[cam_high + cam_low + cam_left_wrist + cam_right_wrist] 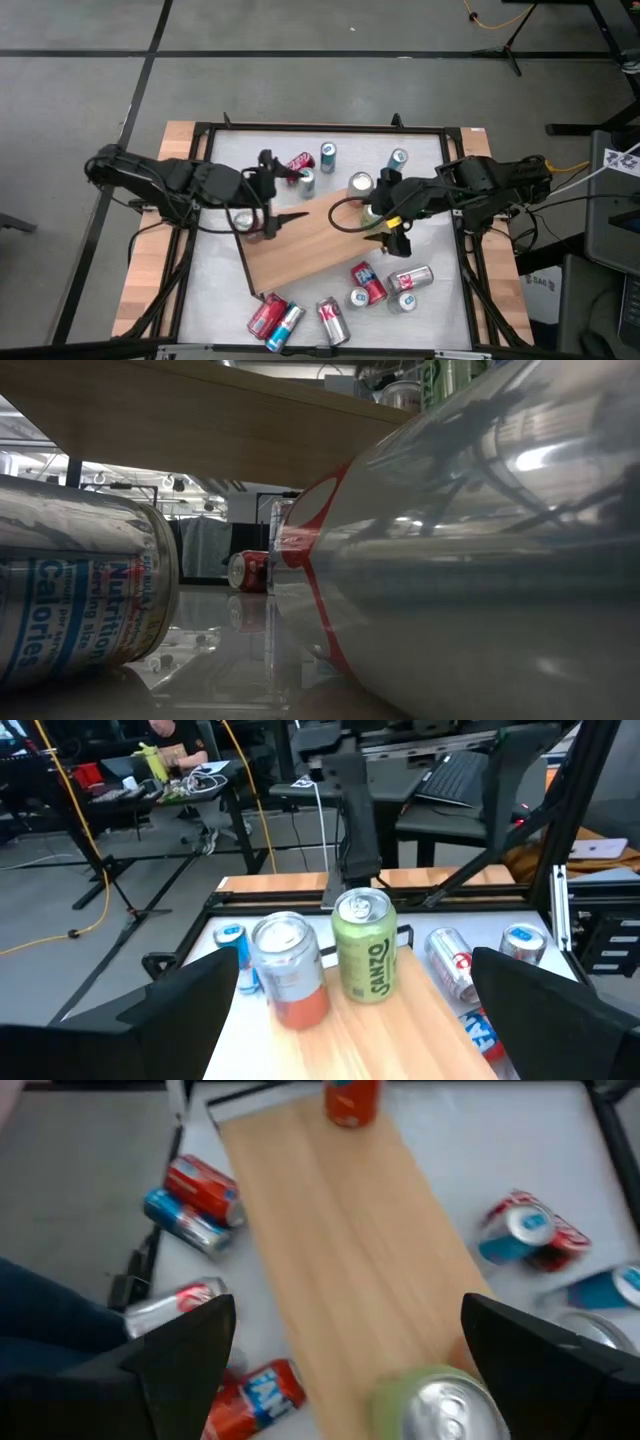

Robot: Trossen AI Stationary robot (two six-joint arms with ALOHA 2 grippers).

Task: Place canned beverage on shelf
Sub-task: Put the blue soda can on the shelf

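The shelf [315, 245] is a flat board of pale wood grain, lying skewed across the middle of the high view on the white table [210, 290]. Three cans stand upright on it, one at its left end and two near its right end: a matte green can [365, 945] with a shiny pull-tab lid at centre of the left wrist view, and just left of it, near but apart, a bare silver can [290, 970] with an orange lower band.

The left gripper [272, 212] hangs over the shelf's left end in the high view, its dark fingers spread wide and holding nothing. The right gripper [392, 218] hangs over the shelf's right end, just beside the green can, also spread wide and empty.

Smooth cylindrical cans in red, blue and silver lie scattered on the table. A loose cluster on its side fills the lower centre of the high view [300, 318], more lie lower right [390, 285], and several stand near the top edge [328, 153]. In the low view a glossy silver can [480, 560] fills the right half and a printed can [80, 595] lies at left.
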